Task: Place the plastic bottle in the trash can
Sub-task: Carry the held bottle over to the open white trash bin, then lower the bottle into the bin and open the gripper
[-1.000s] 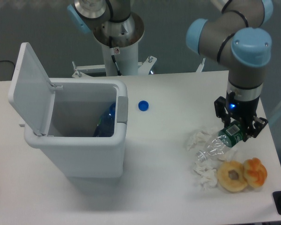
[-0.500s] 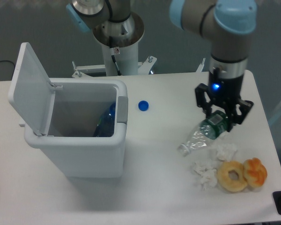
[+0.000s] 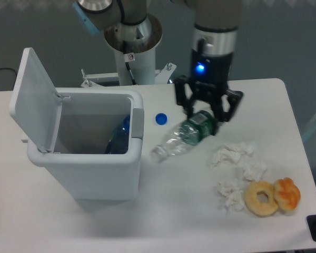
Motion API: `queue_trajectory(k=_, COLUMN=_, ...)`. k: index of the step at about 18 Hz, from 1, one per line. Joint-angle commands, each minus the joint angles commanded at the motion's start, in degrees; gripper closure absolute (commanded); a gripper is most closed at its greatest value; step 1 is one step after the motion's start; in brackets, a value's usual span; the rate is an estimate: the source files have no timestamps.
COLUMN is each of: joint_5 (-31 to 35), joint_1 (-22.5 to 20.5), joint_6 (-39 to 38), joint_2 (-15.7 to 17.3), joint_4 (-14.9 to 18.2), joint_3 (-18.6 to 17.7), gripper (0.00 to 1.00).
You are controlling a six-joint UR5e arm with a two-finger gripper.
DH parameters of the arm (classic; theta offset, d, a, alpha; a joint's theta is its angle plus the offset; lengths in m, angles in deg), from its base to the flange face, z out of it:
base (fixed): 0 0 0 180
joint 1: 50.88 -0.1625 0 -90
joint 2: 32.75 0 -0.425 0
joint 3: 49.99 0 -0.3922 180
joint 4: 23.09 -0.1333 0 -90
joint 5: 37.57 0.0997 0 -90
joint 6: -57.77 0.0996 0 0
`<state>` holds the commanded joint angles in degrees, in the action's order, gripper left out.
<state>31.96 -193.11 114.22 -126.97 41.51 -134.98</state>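
Note:
My gripper (image 3: 206, 117) is shut on the green-labelled end of a clear plastic bottle (image 3: 180, 138). The bottle hangs tilted above the table, its neck pointing down and left toward the trash can. The trash can (image 3: 89, 163) is a white bin at the left with its lid (image 3: 34, 100) swung open and upright. A blue bottle (image 3: 119, 136) lies inside it against the right wall. The gripper is to the right of the bin, about a bottle length from its rim.
A blue bottle cap (image 3: 161, 119) lies on the table next to the bin's grey latch (image 3: 138, 122). Crumpled white tissues (image 3: 235, 161) and two doughnuts (image 3: 273, 196) lie at the front right. The robot's base column (image 3: 133, 47) stands behind the bin.
The gripper has lifted the clear bottle from beside the tissues and doughnuts and carried it left and toward the back, closer to the bin. The tissues have stayed in place.

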Motion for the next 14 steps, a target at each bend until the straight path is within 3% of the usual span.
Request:
queue_trajectory(k=4, joint_5=-0.62, joint_1=5.37, joint_6=-5.37, joint_2=0.44, joint_4=-0.35, joint_3=-1.06, gripper=0.32)
queue_trajectory(k=14, joint_5=-0.8, joint_1=10.91, joint_6=-6.0, joint_2=0.26, joint_4=-1.06, joint_3=-5.1, gripper=0.25)
